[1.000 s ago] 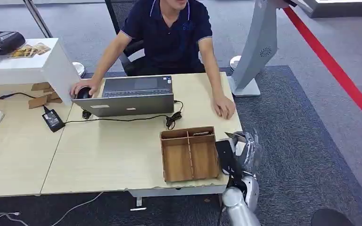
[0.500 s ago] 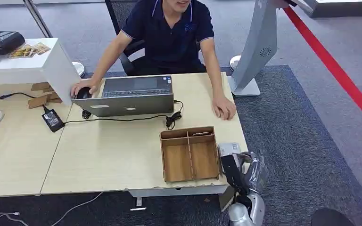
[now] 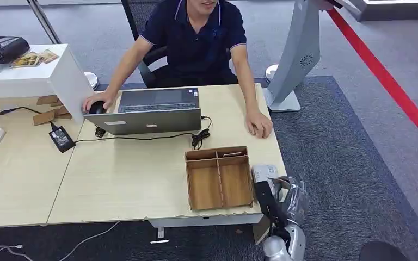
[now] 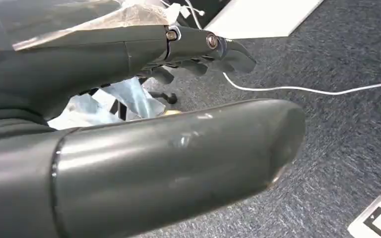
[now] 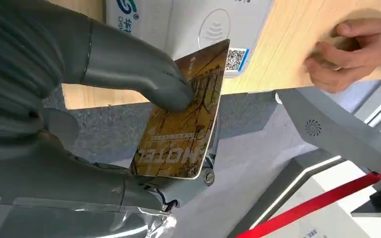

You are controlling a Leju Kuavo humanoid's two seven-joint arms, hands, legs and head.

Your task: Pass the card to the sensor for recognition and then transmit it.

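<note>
Light: bright and even, from above, indoor.
Shadows: soft and short under the laptop (image 3: 151, 111) on the surface (image 3: 130, 174).
Glare: pale sheen on left robot hand (image 4: 129, 124) thumb.
Focus: head view sharp; close parts in wrist views slightly soft.

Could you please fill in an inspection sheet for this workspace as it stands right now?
Surface: light wood desk, bare in front of the tray.
Job's things: brown hotel card held near the white card sensor at the desk's right edge.
Clutter: divided wooden tray; laptop; mouse under a person's hand.
Hands: right hand pinches the card under its thumb; left hand hangs over carpet, holding nothing.
Cables: black cable and power adapter on the desk; white cable on the floor.
Surroundings: seated person; grey kiosk stand; red barrier belt.
</note>
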